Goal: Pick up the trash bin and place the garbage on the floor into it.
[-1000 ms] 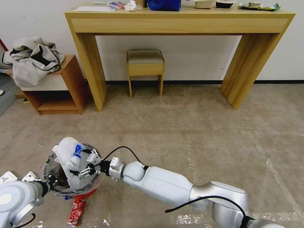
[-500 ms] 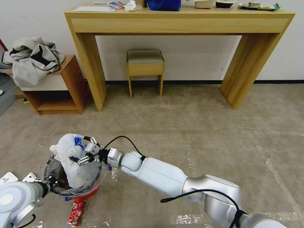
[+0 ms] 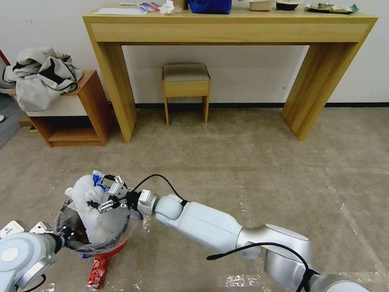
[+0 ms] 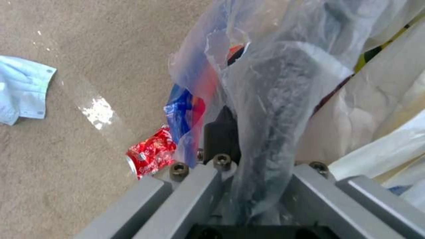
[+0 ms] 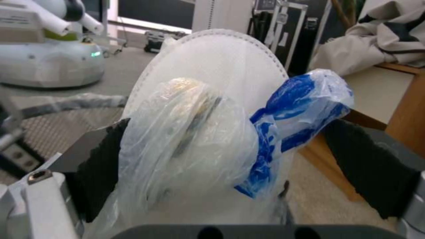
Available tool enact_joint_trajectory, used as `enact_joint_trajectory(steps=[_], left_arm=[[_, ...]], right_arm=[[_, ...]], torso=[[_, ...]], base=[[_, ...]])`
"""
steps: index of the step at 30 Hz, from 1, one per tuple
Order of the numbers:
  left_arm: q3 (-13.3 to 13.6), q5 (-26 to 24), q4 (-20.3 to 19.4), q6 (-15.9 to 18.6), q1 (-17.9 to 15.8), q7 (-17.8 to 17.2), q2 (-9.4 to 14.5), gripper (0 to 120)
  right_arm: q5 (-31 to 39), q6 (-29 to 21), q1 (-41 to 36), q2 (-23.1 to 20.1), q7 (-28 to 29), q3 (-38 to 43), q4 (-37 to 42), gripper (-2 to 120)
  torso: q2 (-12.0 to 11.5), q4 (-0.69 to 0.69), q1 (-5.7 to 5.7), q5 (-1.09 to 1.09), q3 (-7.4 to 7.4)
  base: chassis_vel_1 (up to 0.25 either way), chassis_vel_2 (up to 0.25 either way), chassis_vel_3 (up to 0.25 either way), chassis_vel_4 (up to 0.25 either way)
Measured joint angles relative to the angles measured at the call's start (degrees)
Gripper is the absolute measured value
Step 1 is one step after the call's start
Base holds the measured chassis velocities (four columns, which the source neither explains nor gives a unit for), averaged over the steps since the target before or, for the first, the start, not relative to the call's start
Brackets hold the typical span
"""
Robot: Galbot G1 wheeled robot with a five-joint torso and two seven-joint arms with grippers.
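Note:
The trash bin (image 3: pixel 110 250), dark-rimmed and lined with a clear bag, stands on the floor at the lower left. My left gripper (image 3: pixel 65 236) is shut on its rim and liner (image 4: pixel 265 86). A white bundle (image 3: pixel 87 202) wrapped in clear and blue plastic stands in the bin and sticks out over the rim. My right gripper (image 3: pixel 98 190) is open around the bundle's top, with one black pad (image 5: pixel 104 172) on each side of the bundle (image 5: pixel 199 116). A crushed red soda can (image 3: pixel 97 271) lies on the carpet beside the bin. A light-blue cloth (image 4: pixel 22 93) lies farther off.
A tall wooden console table (image 3: pixel 231 30) stands against the wall, with a small stool (image 3: pixel 185 87) under it. A low wooden cabinet (image 3: pixel 81 117) at the left carries a grey-white bundle of clothes (image 3: pixel 40 77). Open carpet (image 3: pixel 283 174) stretches to the right.
My right gripper rose a little and shifted slightly sideways, and is still moving. The bundle stayed in the bin. The left arm and bin barely moved.

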Motion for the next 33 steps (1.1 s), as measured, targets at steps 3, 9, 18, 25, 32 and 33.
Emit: enact_joint_trajectory(steps=[3,9,18,25,32,33], left_arm=[[-0.1,-0.1,0.1,0.0,-0.1,0.0,0.1,0],[-0.2,-0.2,0.4,-0.2,-0.3,0.0,0.1,0],[-0.3,-0.3,0.5,-0.2,-0.4,-0.1,0.2,0],[-0.3,-0.4,0.6,-0.2,-0.2,-0.1,0.3,0],[-0.3,-0.3,0.6,0.0,-0.1,-0.2,0.0,0],[-0.3,-0.3,0.6,0.0,0.0,-0.2,0.0,0]], right_arm=[[0.0,0.0,0.0,-0.7,-0.2,-0.6,1.0,100],[-0.2,0.1,0.0,-1.3,-0.5,-1.6,1.7,100],[0.0,-0.2,0.1,-2.2,-2.0,-2.0,1.5,100],[-0.1,-0.7,0.2,-2.7,-2.2,-2.2,1.7,100],[-0.8,-1.5,1.5,-3.4,-2.1,-1.5,2.6,100],[-0.8,-1.7,1.9,-3.7,-2.0,-1.6,3.0,100]], torso=[[0.0,0.00,0.00,0.00,0.00],[0.0,0.00,0.00,0.00,0.00],[0.0,0.00,0.00,0.00,0.00],[0.0,0.00,0.00,0.00,0.00],[0.0,0.00,0.00,0.01,0.00],[0.0,0.00,0.00,0.00,0.00]], base=[[0.000,0.000,0.000,0.000],[0.000,0.000,0.000,0.000],[0.000,0.000,0.000,0.000],[0.000,0.000,0.000,0.000],[0.000,0.000,0.000,0.000],[0.000,0.000,0.000,0.000]])
